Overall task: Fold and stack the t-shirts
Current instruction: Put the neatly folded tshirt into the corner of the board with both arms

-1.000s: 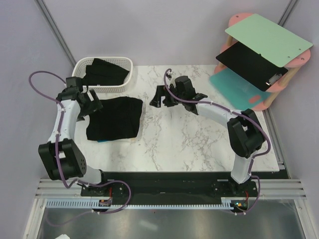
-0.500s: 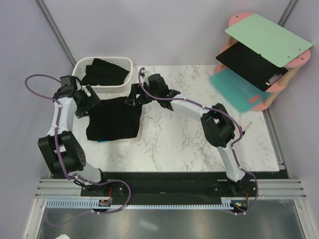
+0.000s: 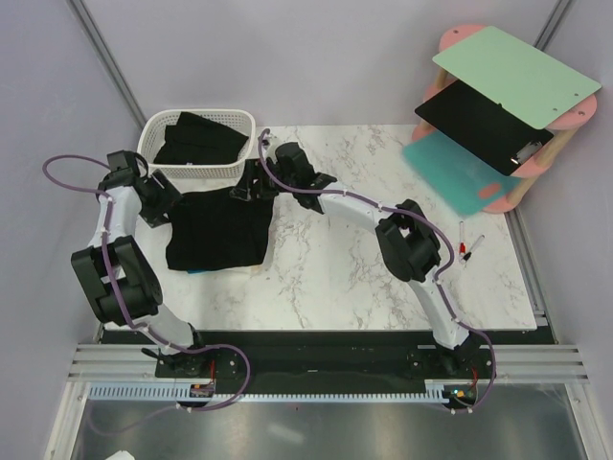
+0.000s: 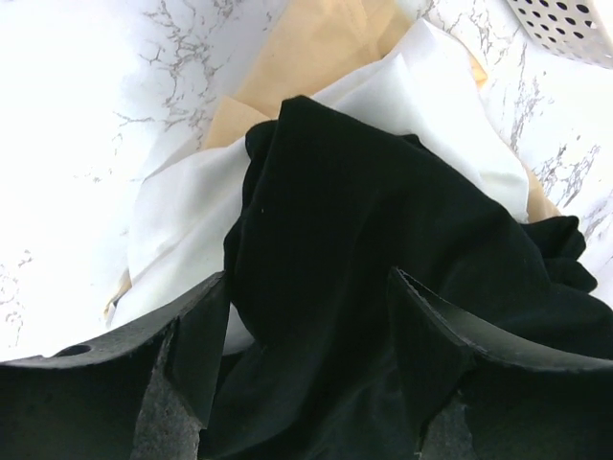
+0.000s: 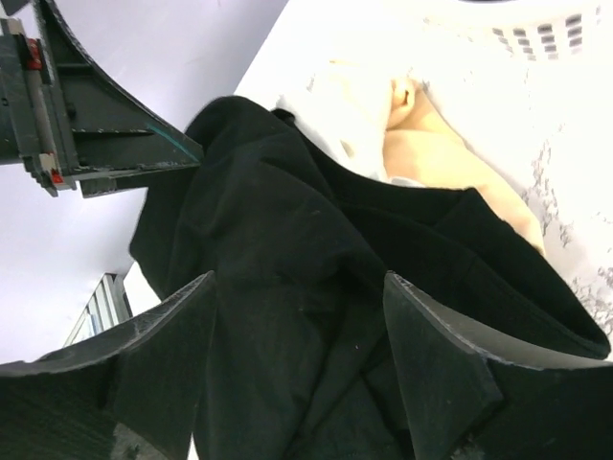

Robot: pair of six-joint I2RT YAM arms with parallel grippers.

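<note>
A folded black t-shirt (image 3: 218,230) lies on the left of the marble table, on top of a white t-shirt (image 4: 182,211) and a cream t-shirt (image 4: 306,48). My left gripper (image 3: 163,201) is open at the shirt's far left corner, its jaws spread over the black cloth (image 4: 326,220). My right gripper (image 3: 245,188) is open at the far right corner, its jaws also spread over black cloth (image 5: 287,240). More black t-shirts (image 3: 201,139) lie in the white basket (image 3: 151,134). The left gripper (image 5: 105,144) shows in the right wrist view.
A pink rack (image 3: 522,187) at the back right holds green, black and teal boards. Two small pens (image 3: 466,249) lie at the right of the table. The basket's wall (image 4: 565,24) stands just behind the stack. A blue edge (image 3: 196,271) peeks from under the shirt.
My right arm has swung left from the table's middle to the black shirt's far right corner. My left gripper has drawn back slightly to the far left corner.
</note>
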